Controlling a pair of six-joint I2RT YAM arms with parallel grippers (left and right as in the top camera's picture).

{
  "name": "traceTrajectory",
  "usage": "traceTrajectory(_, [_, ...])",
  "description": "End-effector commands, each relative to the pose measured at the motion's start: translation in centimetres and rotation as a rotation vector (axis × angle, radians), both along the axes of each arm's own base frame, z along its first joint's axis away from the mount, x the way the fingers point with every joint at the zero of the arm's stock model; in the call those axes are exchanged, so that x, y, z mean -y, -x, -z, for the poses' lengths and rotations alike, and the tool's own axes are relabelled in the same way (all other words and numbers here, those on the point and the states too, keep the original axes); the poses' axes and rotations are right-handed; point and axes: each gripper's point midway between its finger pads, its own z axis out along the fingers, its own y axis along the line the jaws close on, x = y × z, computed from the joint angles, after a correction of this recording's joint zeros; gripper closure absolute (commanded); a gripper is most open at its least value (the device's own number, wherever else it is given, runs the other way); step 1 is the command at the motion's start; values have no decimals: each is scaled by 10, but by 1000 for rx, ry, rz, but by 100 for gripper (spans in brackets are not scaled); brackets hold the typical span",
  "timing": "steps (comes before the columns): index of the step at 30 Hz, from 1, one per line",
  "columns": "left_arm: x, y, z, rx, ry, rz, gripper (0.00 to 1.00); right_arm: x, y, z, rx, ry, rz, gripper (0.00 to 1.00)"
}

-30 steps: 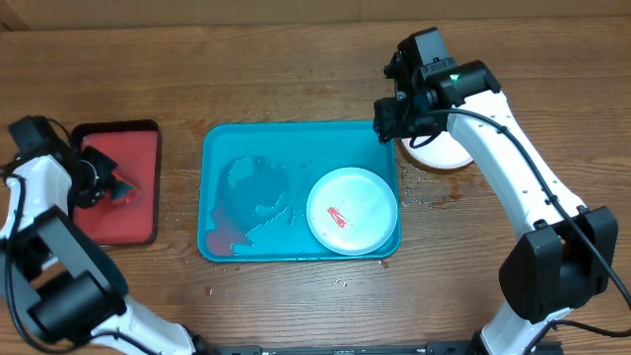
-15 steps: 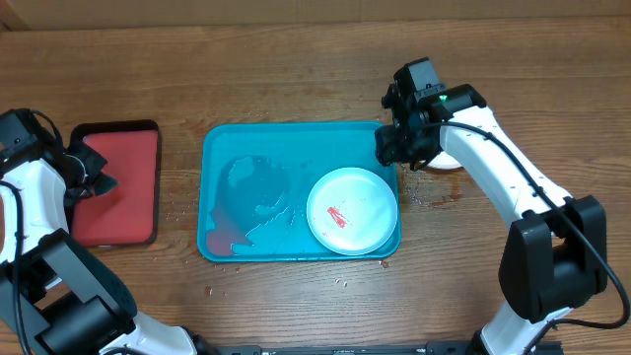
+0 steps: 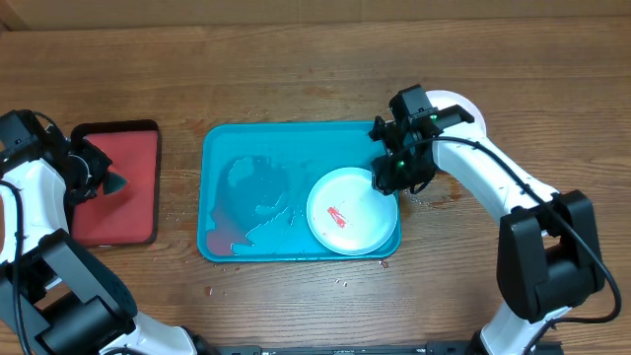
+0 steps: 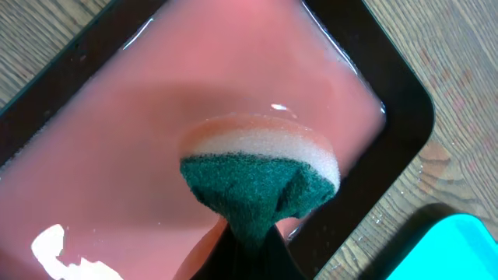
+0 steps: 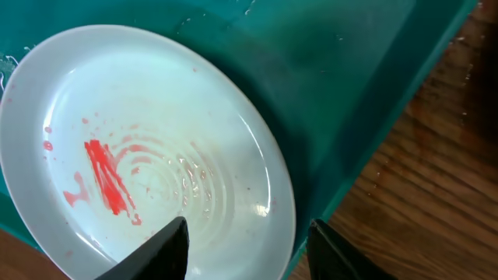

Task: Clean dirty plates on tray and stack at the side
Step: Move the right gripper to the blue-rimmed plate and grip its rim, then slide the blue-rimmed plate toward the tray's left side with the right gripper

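Tray (image 3: 258, 134) lies lengthwise left-right, red-smeared plate (image 3: 352, 211) flat at its right end; right gripper (image 5: 249, 243) gapes empty, left gripper (image 3: 95, 179) pinches green-backed sponge (image 4: 261, 177).

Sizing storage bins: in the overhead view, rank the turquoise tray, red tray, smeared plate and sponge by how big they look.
1. turquoise tray
2. red tray
3. smeared plate, somewhat smaller than the red tray
4. sponge, clearly smallest
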Motion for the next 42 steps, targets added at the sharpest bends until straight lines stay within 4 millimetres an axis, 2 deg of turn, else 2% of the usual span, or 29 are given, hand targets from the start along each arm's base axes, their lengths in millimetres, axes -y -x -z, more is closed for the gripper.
traceTrajectory(1, [0, -4, -5, 23, 0, 25, 96, -7, 1, 7, -1, -13, -45, 49])
traceTrajectory(8, [0, -4, -5, 23, 0, 25, 96, -14, 5, 34, -51, 8, -68, 50])
traceTrajectory(13, [-1, -4, -5, 23, -1, 24, 95, -12, 7, 48, -75, 34, -69, 51])
traceTrajectory(16, [-1, -4, -5, 23, -1, 24, 96, -15, 9, 47, -84, 24, -68, 63])
traceTrajectory(18, [-1, -4, -5, 23, -1, 24, 96, -21, 11, 46, -89, 11, -62, 66])
traceTrajectory(21, [2, -5, -6, 28, 11, 30, 96, -41, 14, 45, -90, -22, -37, 71])
traceTrajectory(24, [13, -10, -8, 61, 54, 88, 96, -61, 17, 43, -85, -56, -31, 74])
traceTrajectory(26, [20, -14, -11, 90, 76, 131, 96, -82, 18, 41, -63, -78, -21, 82])
traceTrajectory(27, [20, -14, -11, 91, 75, 132, 96, -90, 18, 41, -54, -88, -8, 82])
traceTrajectory(30, [20, -13, -10, 87, 72, 143, 96, -109, 10, 37, -33, -124, 104, 85])
traceTrajectory(32, [21, -12, -10, 82, 71, 152, 96, -116, 4, 35, -7, -145, 108, 85])
traceTrajectory(35, [21, -11, -9, 79, 72, 154, 96, -116, -2, 34, 10, -150, 131, 75])
traceTrajectory(37, [21, -11, -9, 79, 72, 154, 96, -109, 2, 37, -6, -119, 141, 71])
traceTrajectory(42, [22, -11, -9, 79, 73, 155, 96, -98, 17, 53, -69, -45, 142, 72])
